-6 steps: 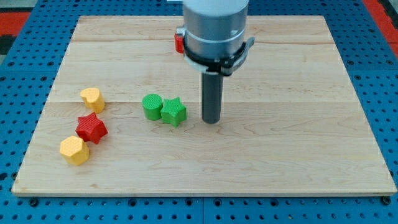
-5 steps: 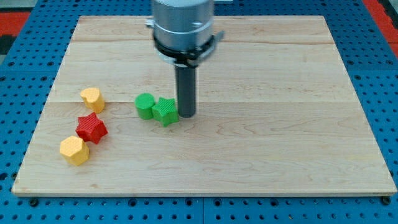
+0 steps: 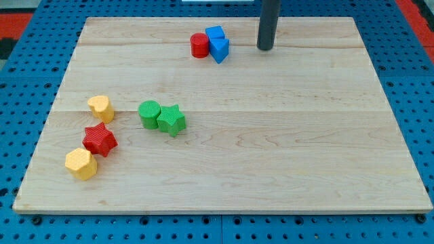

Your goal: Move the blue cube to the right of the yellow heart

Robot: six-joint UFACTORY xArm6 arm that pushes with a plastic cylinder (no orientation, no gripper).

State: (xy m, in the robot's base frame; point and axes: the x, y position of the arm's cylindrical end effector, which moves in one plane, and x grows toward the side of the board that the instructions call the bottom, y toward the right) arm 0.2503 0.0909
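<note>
The blue cube [image 3: 215, 33] sits near the board's top middle, touching a blue triangular block [image 3: 220, 49] below it and a red cylinder [image 3: 199, 45] on its left. The yellow heart [image 3: 100, 108] lies at the view's left, far from the cube. My tip [image 3: 265, 48] rests on the board to the right of the blue blocks, a short gap away, touching nothing.
A green cylinder [image 3: 150, 114] and a green star [image 3: 171, 120] sit touching, right of the yellow heart. A red star [image 3: 100, 139] and a yellow hexagon [image 3: 81, 163] lie below the heart. The wooden board [image 3: 305, 149] lies on a blue pegboard.
My tip pushed the green star and green cylinder leftward, then moved up and right to the board's top beside the blue blocks. The arm's body no longer hides the red cylinder and blue blocks.
</note>
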